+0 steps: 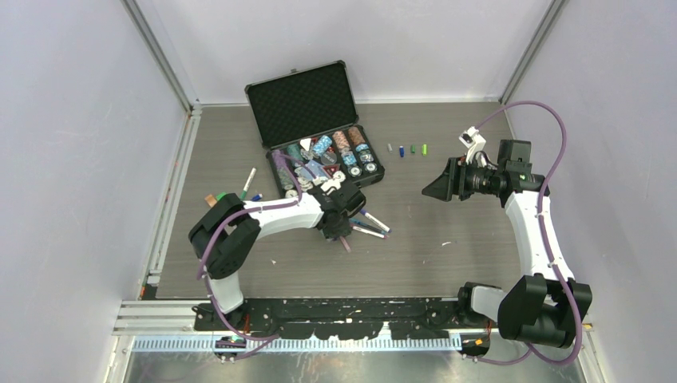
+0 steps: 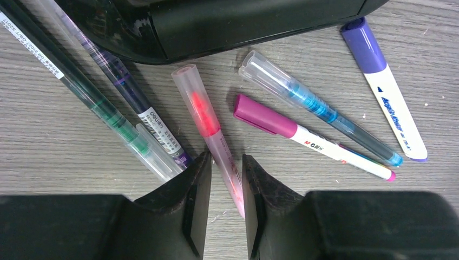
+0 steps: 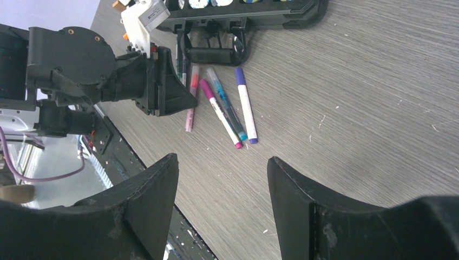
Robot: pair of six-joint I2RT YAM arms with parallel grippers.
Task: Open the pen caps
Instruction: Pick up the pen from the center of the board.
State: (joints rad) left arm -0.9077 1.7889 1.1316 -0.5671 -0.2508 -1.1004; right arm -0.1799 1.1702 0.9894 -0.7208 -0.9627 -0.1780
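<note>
Grey wood-grain table, walled on three sides. Open black hard case lies just beyond the left gripper, its tray packed with poker chips. The left gripper is down at table level against the case's near edge. Its fingers are narrowly parted and straddle the lower barrel of a pink pen with a clear cap. A sliver of table shows on each side of the barrel, so no clamp on it is visible. The other pens fan out from these fingertips. On one side lie a green pen and a dark purple pen. On the other lie a magenta-capped pen, a blue pen under a clear cap, and a purple-capped marker outermost. All of these are capped. The right gripper hangs above the table, well off to the side of the fan, jaws wide and holding nothing. Loose pen caps, grey, blue, green and lime, stand in a short row beyond the right gripper, between it and the case.
</note>
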